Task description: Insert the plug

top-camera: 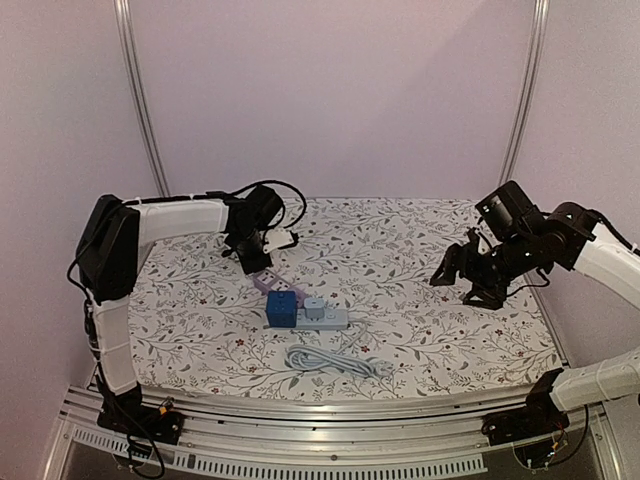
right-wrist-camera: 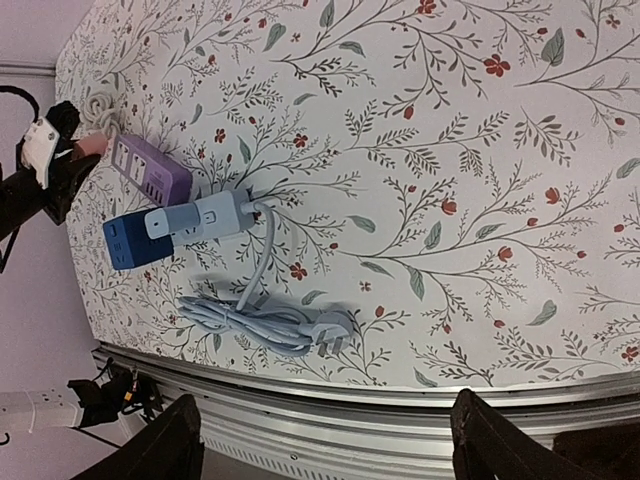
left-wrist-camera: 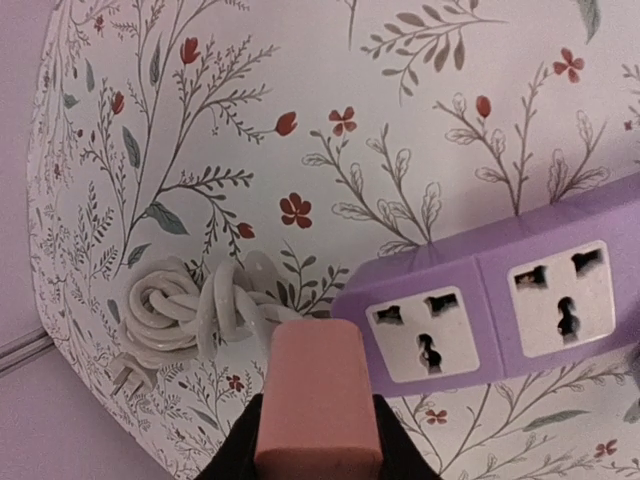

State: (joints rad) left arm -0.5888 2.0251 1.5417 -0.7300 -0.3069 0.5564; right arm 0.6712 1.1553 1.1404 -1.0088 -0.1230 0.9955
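Observation:
My left gripper (left-wrist-camera: 316,445) is shut on a salmon-pink plug block (left-wrist-camera: 315,385) and holds it just above and beside the end socket of the purple power strip (left-wrist-camera: 500,300). The plug's pins are hidden. In the top view the left gripper (top-camera: 256,256) hovers at the far end of the purple strip (top-camera: 274,284). My right gripper (top-camera: 468,278) is open and empty, raised over the right side of the table. In the right wrist view its fingers (right-wrist-camera: 170,445) frame the table's near edge, with the purple strip (right-wrist-camera: 150,170) and pink plug (right-wrist-camera: 90,146) far left.
A blue cube adapter (top-camera: 283,308) sits in a grey power strip (top-camera: 328,318), whose grey cable (top-camera: 335,362) lies coiled near the front edge. A coiled white cord (left-wrist-camera: 190,310) lies left of the purple strip. An aluminium rail (right-wrist-camera: 400,425) borders the front.

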